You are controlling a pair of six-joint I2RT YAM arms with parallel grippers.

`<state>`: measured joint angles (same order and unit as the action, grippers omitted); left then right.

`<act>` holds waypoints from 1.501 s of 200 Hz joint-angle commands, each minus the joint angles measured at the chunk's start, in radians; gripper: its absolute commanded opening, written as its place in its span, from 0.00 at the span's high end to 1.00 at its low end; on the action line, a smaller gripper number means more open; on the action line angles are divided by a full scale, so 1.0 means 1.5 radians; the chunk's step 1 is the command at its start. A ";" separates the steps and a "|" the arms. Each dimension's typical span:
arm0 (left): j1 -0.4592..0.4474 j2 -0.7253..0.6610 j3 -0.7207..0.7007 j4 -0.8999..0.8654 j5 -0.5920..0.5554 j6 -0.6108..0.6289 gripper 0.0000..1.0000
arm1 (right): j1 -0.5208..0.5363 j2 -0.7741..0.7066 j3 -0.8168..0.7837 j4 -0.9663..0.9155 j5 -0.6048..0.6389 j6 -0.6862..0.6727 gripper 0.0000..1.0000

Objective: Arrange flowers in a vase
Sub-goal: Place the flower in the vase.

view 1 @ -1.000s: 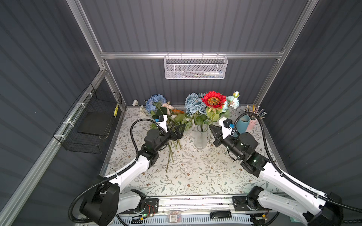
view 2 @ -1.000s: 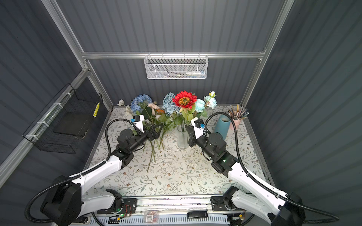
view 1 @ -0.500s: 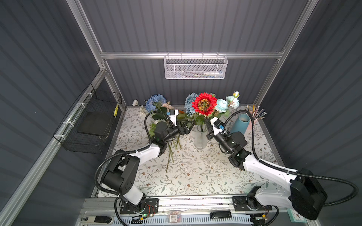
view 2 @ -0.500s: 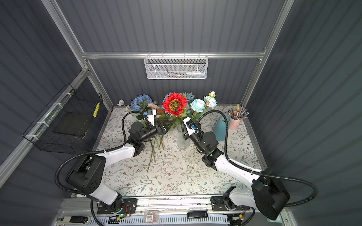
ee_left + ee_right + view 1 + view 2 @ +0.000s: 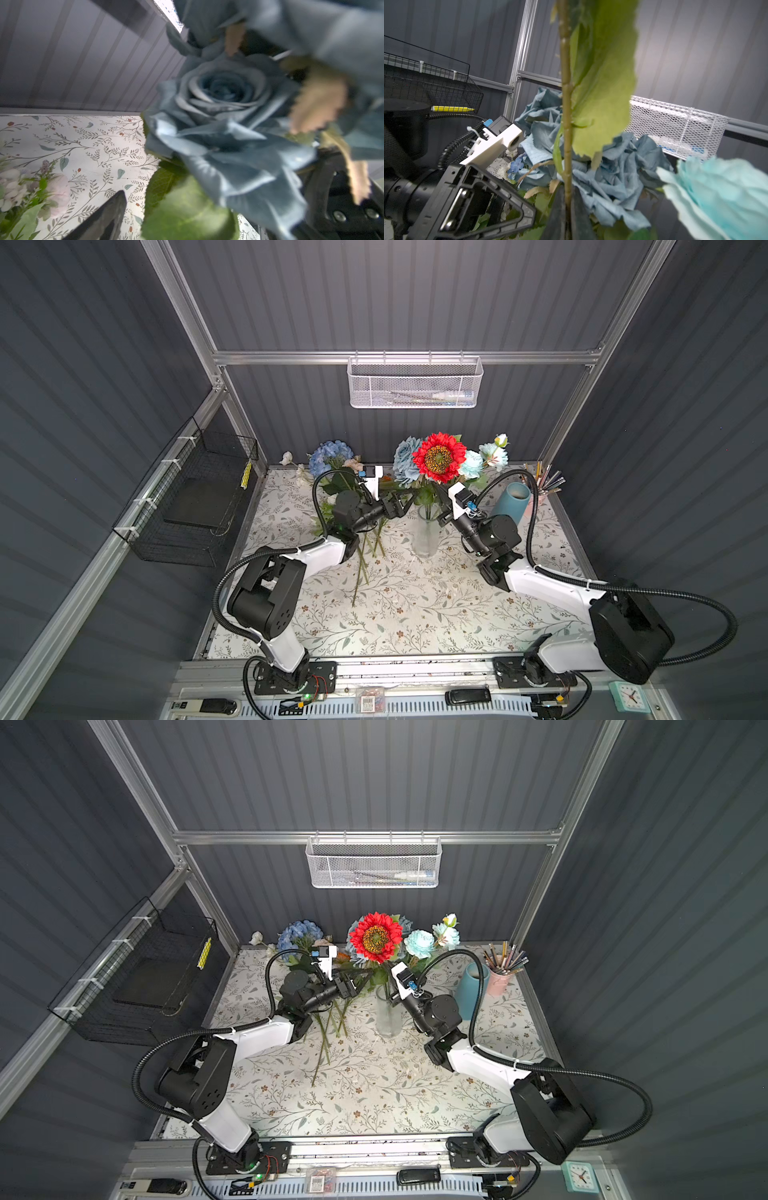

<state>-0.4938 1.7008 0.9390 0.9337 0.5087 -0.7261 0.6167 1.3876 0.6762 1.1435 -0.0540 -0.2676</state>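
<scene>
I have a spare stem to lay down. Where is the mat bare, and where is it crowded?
Widest bare patch: the mat's front, between the left arm and right arm, from the front rail up to the glass vase. Crowded: the back, with loose flowers, the left tool, the flower stem the right tool holds, blue cup and pencil pot.

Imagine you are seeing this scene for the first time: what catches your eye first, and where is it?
The red sunflower stands out, high over the glass vase at the back middle of the table. The right gripper is shut on a green stem there, and the left gripper, open, faces a dusty-blue rose.
</scene>
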 commanded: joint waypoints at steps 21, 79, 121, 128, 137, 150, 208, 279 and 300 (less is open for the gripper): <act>0.000 0.022 0.039 -0.033 -0.008 0.016 0.01 | 0.001 0.028 -0.068 0.101 0.005 0.065 1.00; 0.000 0.025 0.045 -0.044 -0.012 0.016 0.01 | 0.005 0.061 -0.112 0.114 0.027 0.109 0.99; 0.000 0.022 0.044 -0.046 -0.013 0.013 0.01 | 0.006 0.072 -0.128 0.114 0.037 0.134 0.90; 0.000 0.021 0.043 -0.046 -0.013 0.013 0.01 | 0.005 0.070 -0.129 0.110 0.037 0.137 0.88; 0.000 0.020 0.043 -0.046 -0.015 0.013 0.01 | 0.006 0.068 -0.129 0.100 0.040 0.138 0.86; 0.000 0.017 0.041 -0.046 -0.015 0.012 0.01 | 0.006 0.064 -0.130 0.081 0.044 0.139 0.83; 0.000 0.010 0.033 -0.048 -0.018 0.010 0.01 | 0.007 0.038 -0.148 0.051 0.056 0.141 0.69; 0.000 -0.015 0.028 -0.078 -0.019 0.014 0.01 | 0.007 -0.044 -0.150 -0.092 0.078 0.155 0.42; 0.000 -0.027 0.025 -0.098 -0.019 0.019 0.01 | 0.008 -0.082 -0.158 -0.152 0.088 0.157 0.33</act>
<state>-0.4938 1.7107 0.9806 0.8234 0.4866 -0.7223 0.6247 1.3197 0.4583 1.0359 0.0456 -0.0387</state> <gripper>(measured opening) 0.991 0.630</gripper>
